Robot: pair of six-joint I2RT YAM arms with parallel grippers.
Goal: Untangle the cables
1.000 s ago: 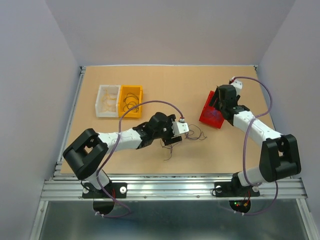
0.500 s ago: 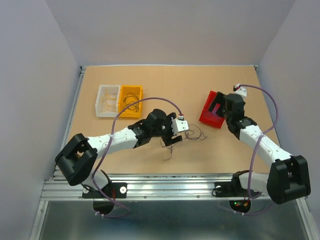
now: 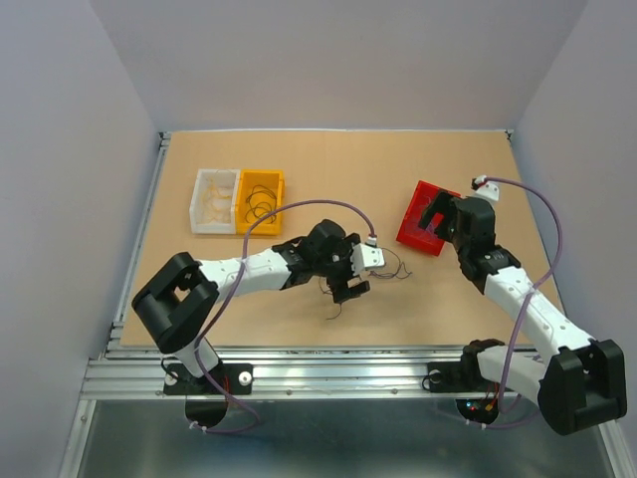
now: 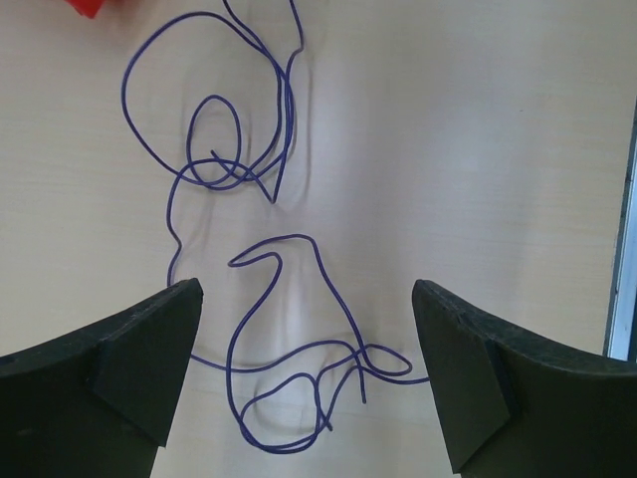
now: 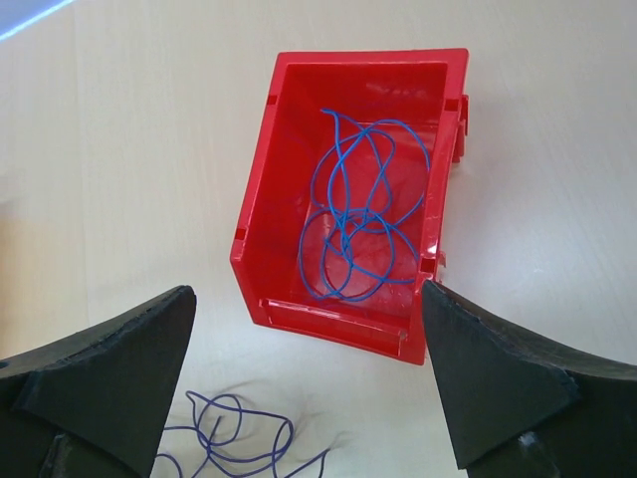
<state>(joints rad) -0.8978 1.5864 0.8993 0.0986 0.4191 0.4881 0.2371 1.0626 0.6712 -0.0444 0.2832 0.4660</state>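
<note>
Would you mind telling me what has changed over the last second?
The right gripper rose slightly over the red bin, jaws open, the blue cable lying in the bin. The left gripper shifted slightly rightward over the purple cable on the table, open. The yellow bin and red bin stayed put.

The table (image 4: 478,139) is matt, pale wood-look board. The cables (image 4: 231,179) look smooth and plastic-coated. The red bin (image 5: 269,199) is glossy plastic. The left gripper (image 4: 307,291) has matt black fingers (image 4: 139,368).

Tan table (image 3: 328,164), loose purple cables (image 4: 235,175), red bin (image 5: 269,169) right, white bin (image 3: 214,229), orange bin (image 3: 257,230) left.
</note>
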